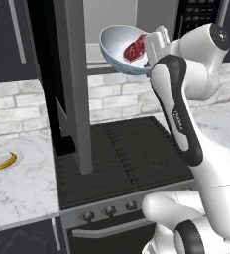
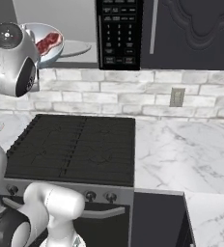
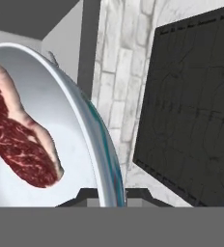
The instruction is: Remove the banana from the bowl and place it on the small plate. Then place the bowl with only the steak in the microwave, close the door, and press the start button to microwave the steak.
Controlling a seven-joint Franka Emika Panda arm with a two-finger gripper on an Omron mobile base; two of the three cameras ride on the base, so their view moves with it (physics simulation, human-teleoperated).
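Note:
My gripper [image 1: 151, 49] is shut on the right rim of the white bowl [image 1: 118, 49] and holds it tilted in the air, in front of the open microwave [image 1: 109, 22]. The dark red steak [image 1: 135, 48] lies inside the bowl, against the wall near my fingers. In the hand view the bowl's rim [image 3: 100, 144] runs edge-on between the jaws, with the steak [image 3: 20, 137] to its left. The door [image 1: 77, 84] stands swung open, seen edge-on left of the bowl. The banana [image 1: 4, 160] lies on the small plate [image 1: 19, 155] on the left counter. Bowl [image 2: 56, 50] and steak [image 2: 48, 42] sit just left of the turntable [image 2: 77, 48].
The black stove [image 1: 124, 154] lies directly below the bowl. The black keypad panel [image 2: 118, 34] is right of the cavity. Marble counter [image 2: 181, 154] stretches right of the stove, with a wall socket [image 2: 176, 97] above it. Dark cabinets [image 2: 191, 29] flank the microwave.

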